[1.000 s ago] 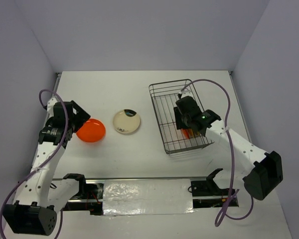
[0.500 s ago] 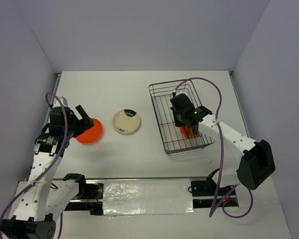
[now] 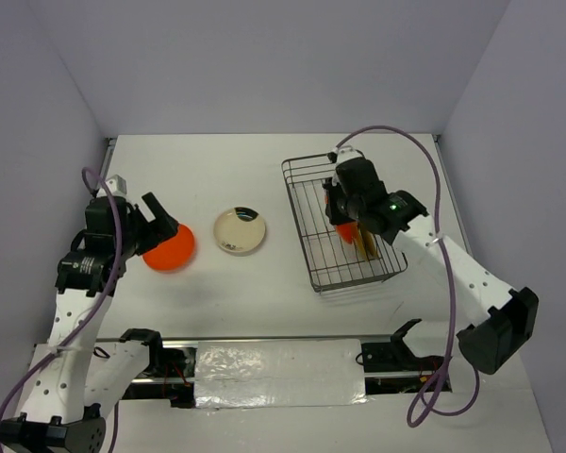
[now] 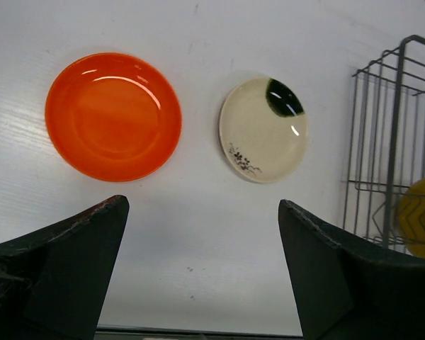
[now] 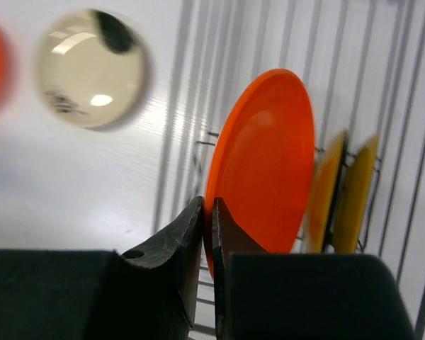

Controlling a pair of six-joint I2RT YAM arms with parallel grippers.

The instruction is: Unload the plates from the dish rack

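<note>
The grey wire dish rack [image 3: 297,219] stands right of centre. My right gripper [image 3: 345,225] is over it, shut on the rim of an upright glossy orange plate [image 5: 265,156], my jaws [image 5: 207,212] pinching its upper edge. Two olive-yellow plates [image 5: 326,191] stand on edge behind it in the rack [image 5: 169,127]. Another orange plate [image 3: 170,247] and a cream plate with a dark patch [image 3: 241,230] lie flat on the table. My left gripper [image 3: 158,225] is open and empty above the table, beside the flat orange plate [image 4: 113,115].
The left wrist view shows the cream plate [image 4: 263,129], the rack's end [image 4: 396,127] and a yellow plate [image 4: 421,216] inside it. Grey walls enclose the white table on three sides. The arm bases and a foil-covered strip [image 3: 278,370] lie along the near edge.
My right gripper has moved toward the rack's far end with the orange plate held on edge. My left gripper has drawn back from the flat orange plate, which stays on the table.
</note>
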